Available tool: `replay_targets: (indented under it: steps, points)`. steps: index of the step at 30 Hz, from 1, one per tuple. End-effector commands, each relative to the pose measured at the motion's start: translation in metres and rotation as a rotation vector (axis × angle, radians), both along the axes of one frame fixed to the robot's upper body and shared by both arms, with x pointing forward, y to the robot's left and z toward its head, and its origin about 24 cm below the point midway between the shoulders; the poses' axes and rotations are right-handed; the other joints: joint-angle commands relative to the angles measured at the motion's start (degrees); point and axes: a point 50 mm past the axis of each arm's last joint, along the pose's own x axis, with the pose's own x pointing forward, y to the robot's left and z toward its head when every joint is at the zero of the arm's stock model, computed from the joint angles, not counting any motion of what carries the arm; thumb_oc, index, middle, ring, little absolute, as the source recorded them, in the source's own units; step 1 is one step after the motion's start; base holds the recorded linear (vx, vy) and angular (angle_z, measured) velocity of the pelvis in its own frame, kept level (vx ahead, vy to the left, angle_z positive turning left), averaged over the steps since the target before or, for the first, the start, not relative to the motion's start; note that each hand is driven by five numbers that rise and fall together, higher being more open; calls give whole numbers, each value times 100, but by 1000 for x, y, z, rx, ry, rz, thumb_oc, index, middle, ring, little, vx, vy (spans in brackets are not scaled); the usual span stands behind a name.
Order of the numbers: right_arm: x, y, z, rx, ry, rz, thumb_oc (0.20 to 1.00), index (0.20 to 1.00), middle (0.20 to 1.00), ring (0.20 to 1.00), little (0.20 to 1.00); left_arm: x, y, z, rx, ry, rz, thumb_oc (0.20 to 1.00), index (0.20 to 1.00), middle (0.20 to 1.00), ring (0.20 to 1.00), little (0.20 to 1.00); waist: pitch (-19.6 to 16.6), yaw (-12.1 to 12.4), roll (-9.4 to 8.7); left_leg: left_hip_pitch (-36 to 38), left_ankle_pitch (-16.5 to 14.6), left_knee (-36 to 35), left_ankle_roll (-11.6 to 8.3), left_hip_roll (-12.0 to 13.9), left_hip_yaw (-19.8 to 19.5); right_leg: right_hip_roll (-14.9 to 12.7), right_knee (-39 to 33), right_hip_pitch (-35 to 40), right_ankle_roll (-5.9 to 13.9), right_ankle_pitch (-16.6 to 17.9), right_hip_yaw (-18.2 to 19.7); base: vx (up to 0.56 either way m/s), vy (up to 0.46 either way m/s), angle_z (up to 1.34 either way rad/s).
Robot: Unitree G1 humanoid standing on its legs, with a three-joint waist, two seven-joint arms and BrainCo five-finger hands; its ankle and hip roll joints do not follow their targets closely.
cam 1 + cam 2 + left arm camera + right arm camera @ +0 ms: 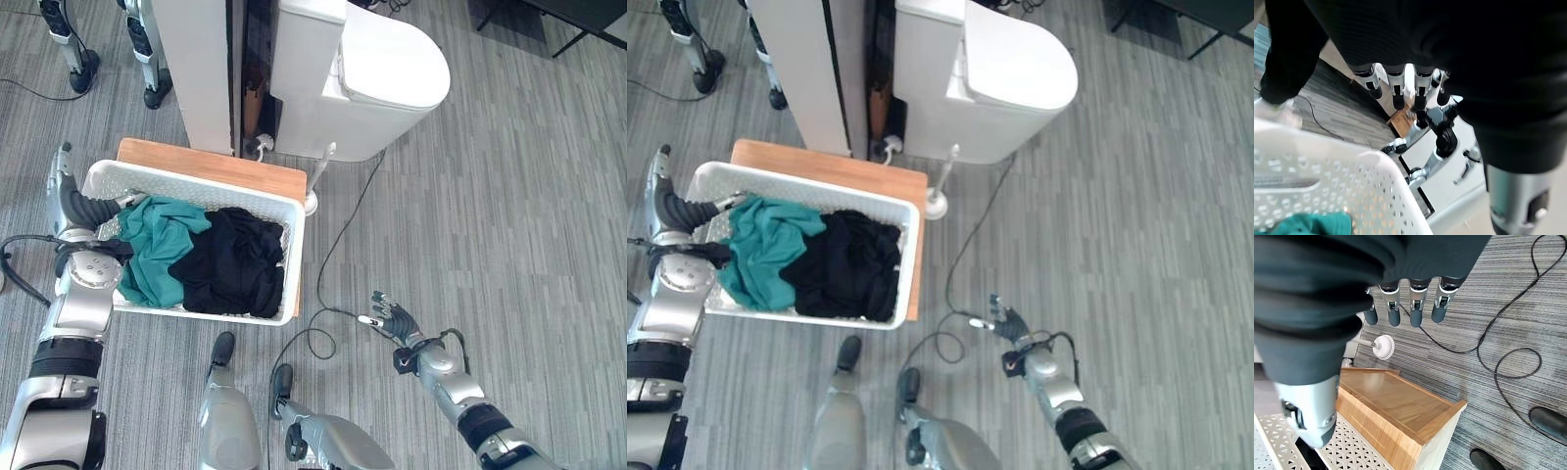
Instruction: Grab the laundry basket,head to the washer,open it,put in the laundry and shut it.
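The white laundry basket (294, 257) rests on a low wooden table (211, 164), at about ten o'clock in the left eye view, with a teal garment (157, 250) and a black garment (235, 262) piled inside. The left hand (1400, 88) is seen at the basket's nine o'clock end; in the left wrist view its fingers hang fairly straight past the perforated rim and nothing is seen curled round it, so it is judged open and the basket not yet gripped. The right hand (392, 318) hangs over the floor at about five o'clock, well apart from the basket, with fingers relaxed and holding nothing.

A lift from one end alone is judged risky: the basket could tip toward its unsupported three o'clock end, and the clothes could slide out over the rim onto the floor. The basket overhangs the table's near edge, so a push instead of a firm grasp could drag it off. A black cable (338, 235) trails across the floor near the right hand and could be snagged when that arm is swung across.

The left hand's thumb is in plain view, reaching over the basket's rim. The white toilet (392, 69) at twelve o'clock is cut off at the frame edge.
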Motion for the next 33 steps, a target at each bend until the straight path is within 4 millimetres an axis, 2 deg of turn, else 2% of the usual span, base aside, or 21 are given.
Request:
replay_targets:
  steps: [1,8,16,24,28,33]
  points:
    - [-14,-1,-6,-3,-3,21,1000,1000,1000,1000,1000,-8,-4,26,135,-110,11,1000,1000,1000,1000,1000,-484,98,34,-95,-373,311,5,387,49,-592,109,-293,540,48,-172,0,0,0]
    - [-15,-1,-5,4,-8,24,1000,1000,1000,1000,1000,-14,7,36,191,-108,73,1000,1000,1000,1000,1000,-516,64,29,-24,-411,306,8,403,76,-594,120,-262,542,34,-163,0,0,0]
    - [-14,-13,1,6,-21,-2,1000,1000,1000,1000,1000,-18,42,26,225,109,176,1000,1000,1000,1000,1000,-365,39,-113,-110,-413,361,17,478,49,-507,129,-335,563,75,-167,-5,-14,-1]
    - [-15,-16,1,3,-5,1,1000,1000,1000,1000,1000,-18,69,38,216,209,269,1000,1000,1000,1000,1000,-292,-9,-282,-228,-389,398,13,579,16,-414,85,-403,574,109,-157,-1,-28,0]
    - [-16,-12,-1,12,0,12,1000,1000,1000,1000,1000,-14,69,35,174,219,256,1000,1000,1000,1000,1000,-260,-20,-331,-255,-374,391,8,602,33,-399,76,-438,579,135,-146,0,-4,-2]
    - [-16,-10,-1,13,3,11,1000,1000,1000,1000,1000,-5,60,18,70,219,199,1000,1000,1000,1000,1000,-204,-41,-363,-283,-350,383,12,606,49,-397,65,-484,595,165,-150,0,0,0]
